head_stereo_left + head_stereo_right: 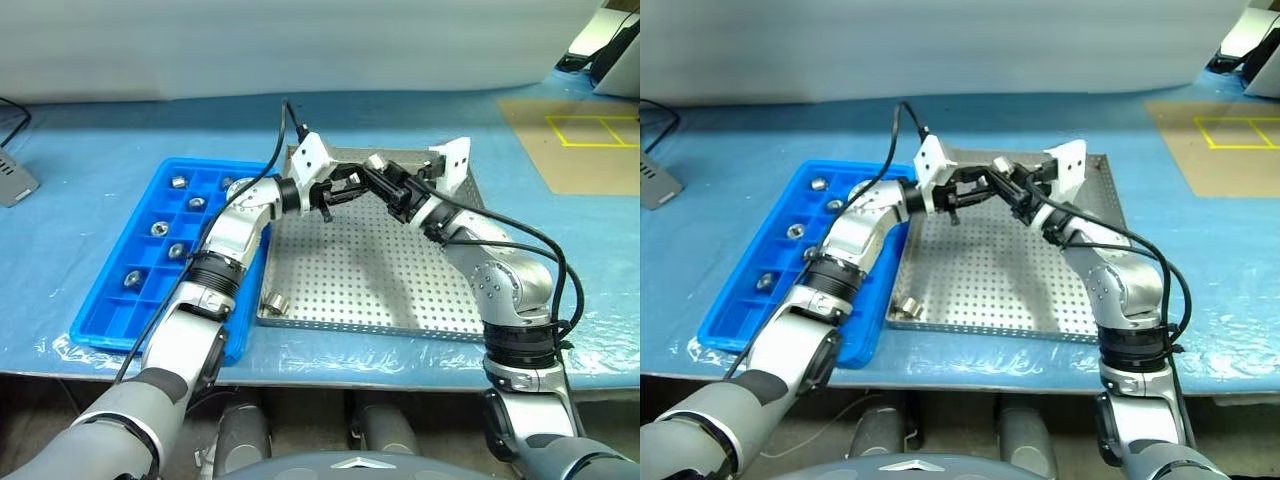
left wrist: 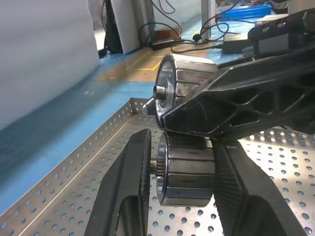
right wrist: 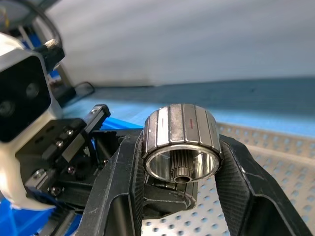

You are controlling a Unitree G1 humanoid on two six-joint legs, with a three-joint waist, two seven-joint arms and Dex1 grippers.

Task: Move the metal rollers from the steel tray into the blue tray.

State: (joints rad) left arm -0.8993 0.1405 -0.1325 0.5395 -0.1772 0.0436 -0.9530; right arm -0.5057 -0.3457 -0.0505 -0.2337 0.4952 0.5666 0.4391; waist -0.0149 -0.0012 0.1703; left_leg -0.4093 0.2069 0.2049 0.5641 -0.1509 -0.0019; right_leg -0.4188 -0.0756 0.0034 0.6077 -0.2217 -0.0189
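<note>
Both grippers meet above the steel tray (image 1: 380, 275), the left gripper (image 2: 179, 189) clamping one roller (image 2: 187, 169), the right gripper (image 3: 181, 162) another roller (image 3: 181, 132). A spare roller (image 1: 275, 303) lies at the steel tray's near-left corner, beside the blue tray (image 1: 110, 315).

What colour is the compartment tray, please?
Bright blue; clearest in the left eye view.

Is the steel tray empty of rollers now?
No: one metal roller lies on the steel tray near its front left corner, and each gripper holds a roller above the tray.
</note>
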